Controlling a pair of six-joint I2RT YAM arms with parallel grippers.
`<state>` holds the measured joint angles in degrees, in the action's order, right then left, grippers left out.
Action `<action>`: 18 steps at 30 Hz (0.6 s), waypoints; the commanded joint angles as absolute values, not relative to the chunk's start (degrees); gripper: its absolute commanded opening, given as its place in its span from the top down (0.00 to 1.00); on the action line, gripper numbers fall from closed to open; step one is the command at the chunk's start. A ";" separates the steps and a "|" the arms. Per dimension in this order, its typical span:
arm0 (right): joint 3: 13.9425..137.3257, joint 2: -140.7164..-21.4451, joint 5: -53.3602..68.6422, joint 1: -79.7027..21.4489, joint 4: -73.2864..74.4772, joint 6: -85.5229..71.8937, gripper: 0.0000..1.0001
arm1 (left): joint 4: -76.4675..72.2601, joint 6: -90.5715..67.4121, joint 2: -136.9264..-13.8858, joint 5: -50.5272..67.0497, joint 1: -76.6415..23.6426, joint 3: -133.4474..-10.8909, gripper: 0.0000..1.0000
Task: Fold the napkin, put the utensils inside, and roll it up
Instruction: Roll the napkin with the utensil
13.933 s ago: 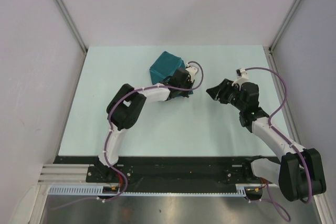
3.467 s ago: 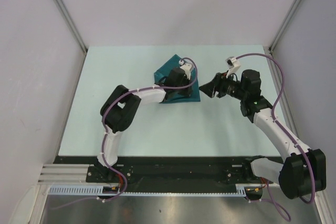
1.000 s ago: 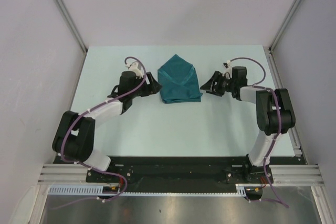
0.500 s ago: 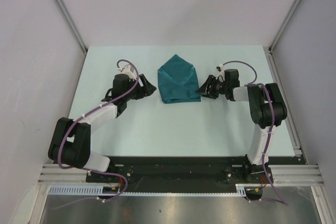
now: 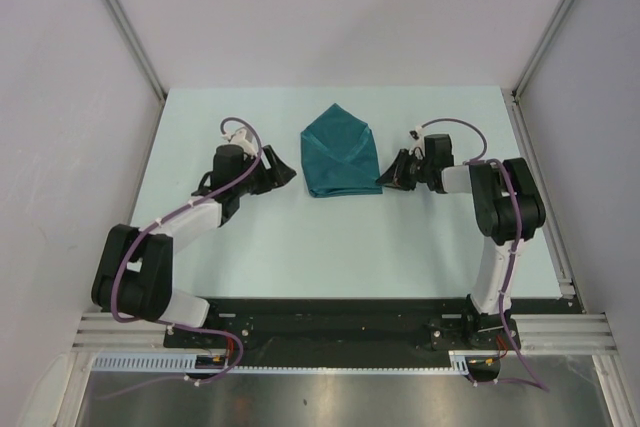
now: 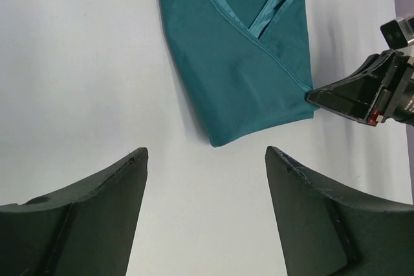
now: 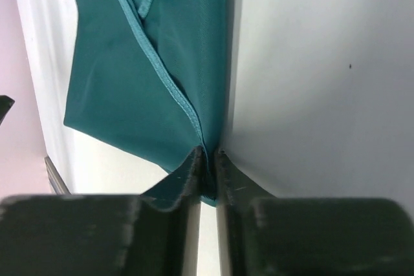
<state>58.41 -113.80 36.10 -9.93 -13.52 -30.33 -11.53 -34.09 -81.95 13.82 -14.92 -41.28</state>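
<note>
The teal napkin (image 5: 340, 155) lies folded on the table, its overlapping flaps making a pointed top and a straight near edge. My right gripper (image 5: 384, 183) is shut on the napkin's (image 7: 149, 75) near right corner, the cloth pinched between its two fingertips (image 7: 208, 161). My left gripper (image 5: 290, 173) stands open just left of the napkin (image 6: 239, 50), a short gap away, with only bare table between its fingers (image 6: 206, 159). The utensils are hidden or out of view.
The pale table (image 5: 330, 247) is walled by grey panels on the left, back and right. A black rail (image 5: 330, 322) runs along the near edge by the arm bases. The right gripper's tip (image 6: 352, 92) shows in the left wrist view at the napkin's corner.
My right gripper moved left to the napkin's near right corner and shut on it. My left gripper opened and drew back up and to the left.
</note>
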 commanded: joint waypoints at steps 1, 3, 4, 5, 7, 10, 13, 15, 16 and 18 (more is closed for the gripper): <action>58.27 -114.52 34.63 -10.99 -10.20 -29.00 0.92 | -13.80 -35.51 -79.89 15.12 -14.15 -40.34 0.23; 57.66 -113.65 34.54 -11.16 -10.20 -29.35 0.97 | -13.89 -35.51 -79.54 15.21 -13.98 -39.90 0.23; 56.70 -113.29 34.45 -11.25 -10.37 -29.62 1.00 | -13.89 -35.59 -79.28 15.38 -13.89 -39.73 0.22; 55.99 -111.90 34.28 -11.42 -10.37 -30.32 1.00 | -13.97 -35.60 -79.19 15.38 -13.80 -39.38 0.22; 53.54 -110.22 32.97 -11.95 -10.72 -31.02 1.00 | -14.15 -35.68 -78.66 15.56 -13.62 -38.94 0.22; 51.25 -106.45 30.60 -13.36 -9.32 -31.64 1.00 | -15.20 -36.03 -78.31 15.99 -13.54 -37.62 0.22; 47.56 -102.05 27.87 -14.85 -8.18 -32.78 1.00 | -17.57 -37.43 -78.84 17.57 -13.54 -35.60 0.23; 43.87 -97.85 25.50 -15.81 -7.21 -33.57 1.00 | -19.94 -38.14 -79.71 19.59 -13.54 -34.81 0.23; 41.42 -96.17 24.79 -16.26 -6.86 -33.75 1.00 | -20.73 -38.93 -79.98 20.30 -13.54 -33.93 0.23; 39.30 -91.96 22.69 -17.31 -4.84 -34.19 1.00 | -23.72 -39.90 -81.11 22.14 -13.54 -33.05 0.24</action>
<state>43.75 -99.94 28.25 -15.66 -9.37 -32.86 -16.51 -36.97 -80.25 17.52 -13.96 -34.81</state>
